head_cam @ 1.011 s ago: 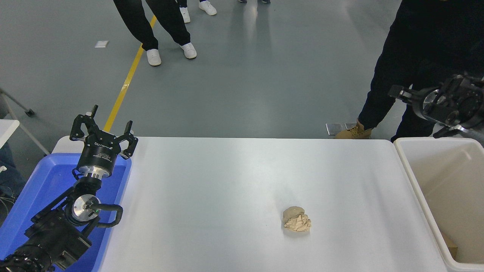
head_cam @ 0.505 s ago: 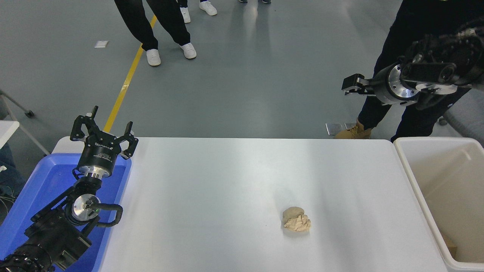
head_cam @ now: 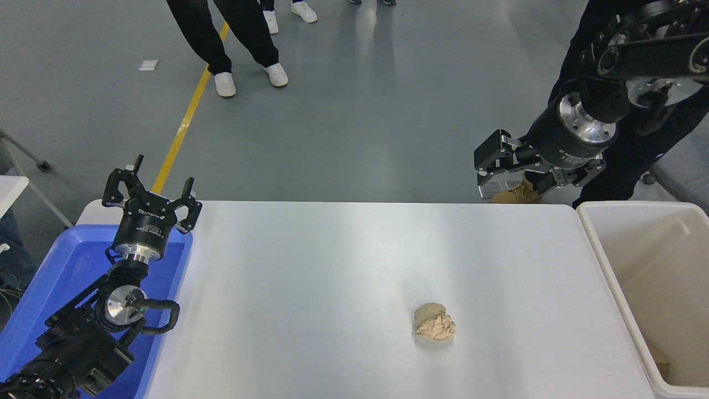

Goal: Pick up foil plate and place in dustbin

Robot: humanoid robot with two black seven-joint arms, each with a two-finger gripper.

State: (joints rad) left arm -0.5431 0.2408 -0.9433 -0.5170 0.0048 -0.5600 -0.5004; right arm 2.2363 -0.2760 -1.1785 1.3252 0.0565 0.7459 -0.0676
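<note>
Foil plate: not visible anywhere on the table (head_cam: 343, 266) — couldn't see it in the bin either, though only part of the inside showed.
Dustbin (head_cam: 601, 244): sat at the table's right end, with just a brownish scrap low in the near corner.
Right gripper (head_cam: 507, 177): hung in the air over the far right table edge, jaws spread fully, holding nothing.
Left gripper (head_cam: 152, 191): parked over the blue tray (head_cam: 50, 288), fingers apart, empty.
Paper ball (head_cam: 435, 322): alone mid-table.
Progress: my guess — plate already binned, paper ball left.
</note>
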